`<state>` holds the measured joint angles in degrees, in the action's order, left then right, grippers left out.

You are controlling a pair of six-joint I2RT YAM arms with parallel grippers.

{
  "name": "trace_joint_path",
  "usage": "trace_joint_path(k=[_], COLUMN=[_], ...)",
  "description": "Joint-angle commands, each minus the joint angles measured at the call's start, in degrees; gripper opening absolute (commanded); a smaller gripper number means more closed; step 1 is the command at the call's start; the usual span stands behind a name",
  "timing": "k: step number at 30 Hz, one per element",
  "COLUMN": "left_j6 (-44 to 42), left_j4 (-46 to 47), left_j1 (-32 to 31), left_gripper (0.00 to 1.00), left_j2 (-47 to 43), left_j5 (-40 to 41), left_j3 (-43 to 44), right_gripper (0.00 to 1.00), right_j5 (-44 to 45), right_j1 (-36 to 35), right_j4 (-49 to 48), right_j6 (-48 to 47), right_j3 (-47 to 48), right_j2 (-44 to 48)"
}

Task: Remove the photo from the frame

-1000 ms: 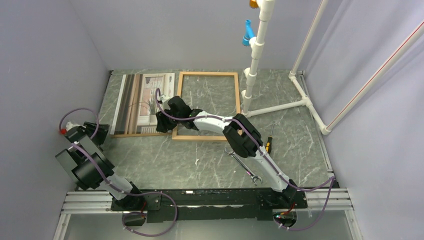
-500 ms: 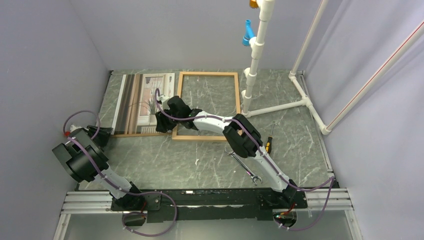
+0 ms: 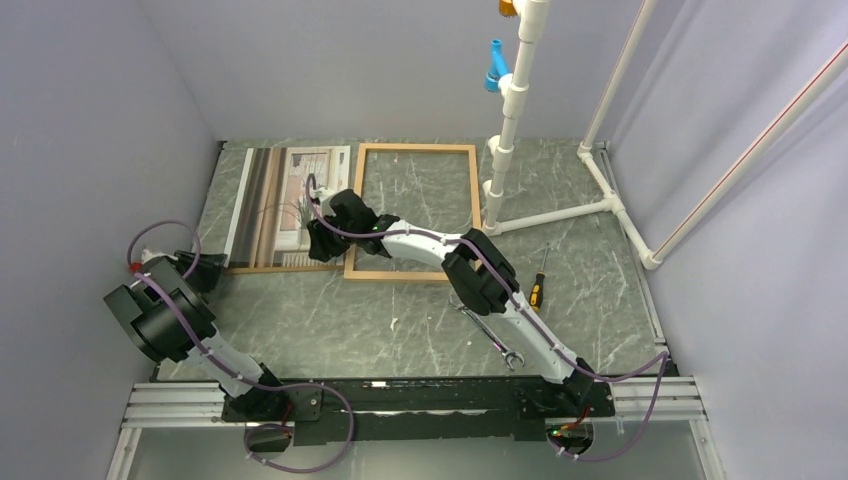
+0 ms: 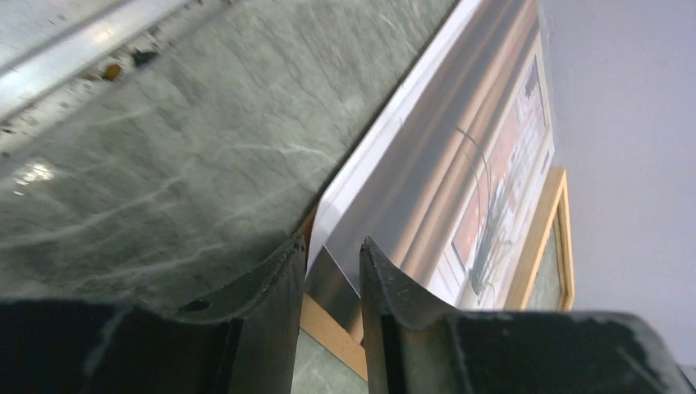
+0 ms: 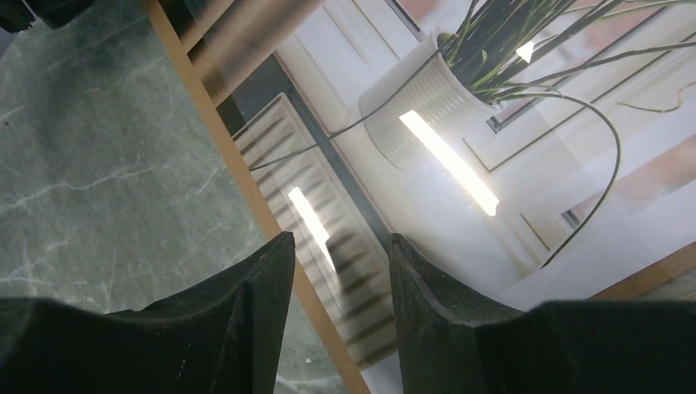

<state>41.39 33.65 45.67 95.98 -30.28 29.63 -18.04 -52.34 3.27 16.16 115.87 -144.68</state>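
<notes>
The photo [image 3: 285, 200] lies flat at the back left on a brown backing board [image 3: 270, 268], outside the frame [image 3: 415, 212], an empty light wood rectangle just to its right. My left gripper [image 3: 205, 270] is low at the photo's near-left corner. In the left wrist view that corner of the photo [image 4: 427, 189] sits in the narrow gap of the gripper [image 4: 331, 246], apart from both fingers, with the board [image 4: 336, 328] beneath. My right gripper [image 3: 318, 245] stands open over the photo's near-right part [image 5: 460, 139], its fingers straddling the board's edge [image 5: 238, 164].
A white pipe stand [image 3: 510, 120] rises just right of the frame. A wrench and a screwdriver [image 3: 538, 285] lie beside the right arm. Walls close in the left, back and right. A metal rail [image 4: 66, 57] runs along the left table edge.
The left arm has settled lower by the photo's near-left corner and its jaws have narrowed. The right gripper has edged slightly left over the photo.
</notes>
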Motion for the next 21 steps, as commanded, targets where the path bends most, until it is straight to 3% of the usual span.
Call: trace_joint_path(k=[1,12,21], left_j6=[2.96,2.56,2.14], left_j4=[2.77,1.62,0.85], left_j1=[-0.66,-1.45,-1.46], left_gripper=[0.34,0.32,0.07], left_j2=[0.94,1.51,-0.52], left_j5=[-5.89,-5.52,-3.57], left_j3=[0.12,-0.02,-1.31], right_gripper=[0.49,0.49,0.49], right_j5=[1.66,1.67,1.19], right_j1=[-0.19,-0.13,-0.15], right_j4=[2.15,2.96,3.20], right_j6=[0.60,0.28,0.27], right_j3=[2.79,3.82,4.26], right_j2=[-2.60,-2.58,-2.31])
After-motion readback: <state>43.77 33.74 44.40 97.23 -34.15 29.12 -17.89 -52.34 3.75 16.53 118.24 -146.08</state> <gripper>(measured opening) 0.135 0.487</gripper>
